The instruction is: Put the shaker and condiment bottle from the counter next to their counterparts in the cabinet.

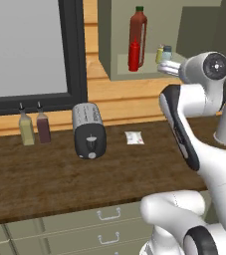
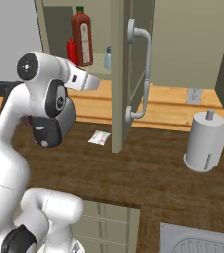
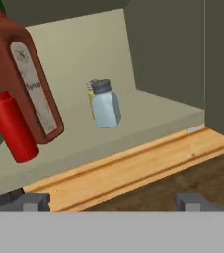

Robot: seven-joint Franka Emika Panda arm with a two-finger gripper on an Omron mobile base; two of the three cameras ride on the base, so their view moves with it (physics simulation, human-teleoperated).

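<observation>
The fingers [image 3: 34,201] stand wide apart and empty, just off the cabinet [image 3: 172,49] shelf, the arm raised and its hand aimed inward. On the shelf, the shaker [image 3: 105,105] stands touching the yellow shaker [image 3: 90,96]. Further left, the condiment bottle [image 3: 11,127] stands against the tall bottle [image 3: 27,81].

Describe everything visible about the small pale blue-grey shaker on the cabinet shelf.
The small pale blue-grey translucent shaker has a dark grey cap and a squat, slightly tapered body that looks like frosted plastic or glass. It stands upright on the pale shelf of the grey-green wall cabinet, directly in front of a small yellow shaker that it mostly hides; whether the two touch cannot be told. It stands apart from the red bottles to its side. Nothing grips it: the open gripper is back from the shelf.
</observation>
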